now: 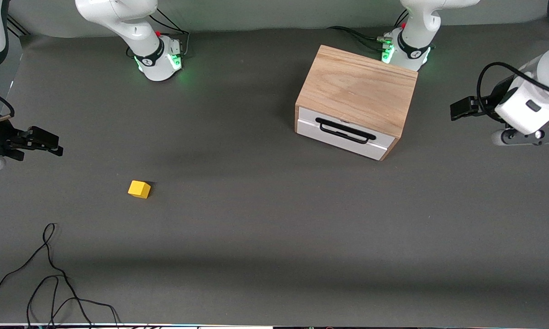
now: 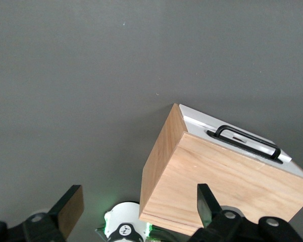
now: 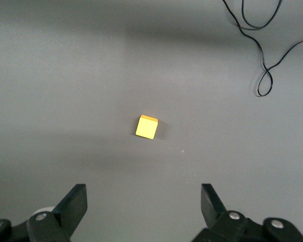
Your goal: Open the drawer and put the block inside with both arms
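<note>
The oak-grain cabinet stands near the left arm's base. Its white drawer with the black bar handle is shut and faces the front camera. The yellow block lies on the grey table toward the right arm's end. My left gripper hangs open and empty in the air at the left arm's end of the table, apart from the cabinet. Its wrist view shows the cabinet and handle beyond the gripper. My right gripper is open and empty. Its wrist view shows the block ahead of the gripper.
A loose black cable lies on the table near the front camera at the right arm's end; it also shows in the right wrist view. The green-lit arm bases stand along the table's edge farthest from the front camera.
</note>
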### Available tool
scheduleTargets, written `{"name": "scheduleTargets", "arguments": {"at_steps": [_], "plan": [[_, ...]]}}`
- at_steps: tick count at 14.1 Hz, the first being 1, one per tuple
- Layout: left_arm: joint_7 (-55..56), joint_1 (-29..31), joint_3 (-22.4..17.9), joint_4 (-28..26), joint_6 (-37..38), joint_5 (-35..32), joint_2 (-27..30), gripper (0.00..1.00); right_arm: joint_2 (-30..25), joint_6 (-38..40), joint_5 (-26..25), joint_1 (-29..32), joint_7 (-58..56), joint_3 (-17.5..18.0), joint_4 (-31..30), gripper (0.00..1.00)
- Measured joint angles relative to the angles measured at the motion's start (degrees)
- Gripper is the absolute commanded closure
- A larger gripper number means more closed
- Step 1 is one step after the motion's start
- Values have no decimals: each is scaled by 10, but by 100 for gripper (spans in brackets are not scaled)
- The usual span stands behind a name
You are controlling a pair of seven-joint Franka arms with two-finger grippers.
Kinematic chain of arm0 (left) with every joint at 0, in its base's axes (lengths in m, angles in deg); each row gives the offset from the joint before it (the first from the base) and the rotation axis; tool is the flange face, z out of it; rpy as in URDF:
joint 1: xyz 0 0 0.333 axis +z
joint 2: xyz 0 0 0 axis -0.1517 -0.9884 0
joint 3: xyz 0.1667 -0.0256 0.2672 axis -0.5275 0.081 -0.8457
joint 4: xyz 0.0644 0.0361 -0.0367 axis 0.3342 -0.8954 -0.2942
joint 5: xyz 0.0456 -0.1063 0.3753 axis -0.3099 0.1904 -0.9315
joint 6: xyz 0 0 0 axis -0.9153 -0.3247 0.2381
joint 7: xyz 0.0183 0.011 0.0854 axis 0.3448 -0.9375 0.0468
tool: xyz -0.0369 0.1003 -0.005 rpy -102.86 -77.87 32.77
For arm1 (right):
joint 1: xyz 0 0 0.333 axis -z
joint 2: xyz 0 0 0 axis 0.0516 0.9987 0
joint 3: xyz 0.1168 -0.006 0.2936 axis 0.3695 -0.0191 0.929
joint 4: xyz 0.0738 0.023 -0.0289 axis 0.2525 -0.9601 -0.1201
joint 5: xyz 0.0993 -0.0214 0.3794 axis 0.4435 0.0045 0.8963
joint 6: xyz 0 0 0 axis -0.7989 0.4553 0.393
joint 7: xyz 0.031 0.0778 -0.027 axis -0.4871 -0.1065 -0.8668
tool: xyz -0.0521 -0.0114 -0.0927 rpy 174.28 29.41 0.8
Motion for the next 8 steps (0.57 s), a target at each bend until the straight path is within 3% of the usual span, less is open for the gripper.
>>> {"name": "scheduleTargets", "arguments": {"at_steps": [1,2,6,8], "plan": [[-3,1,0,0,0,0,-3,4,0,0,0,0,0,0,0,0],[-5,4,-1,0,1,0,-4,15,0,-1,0,1,0,-1,0,0],[12,16,-2,0,1,1,-5,12,0,-1,0,4,0,-3,0,0],[85,16,0,0,2,20,-7,9,0,-1,0,5,0,-4,0,0]]}}
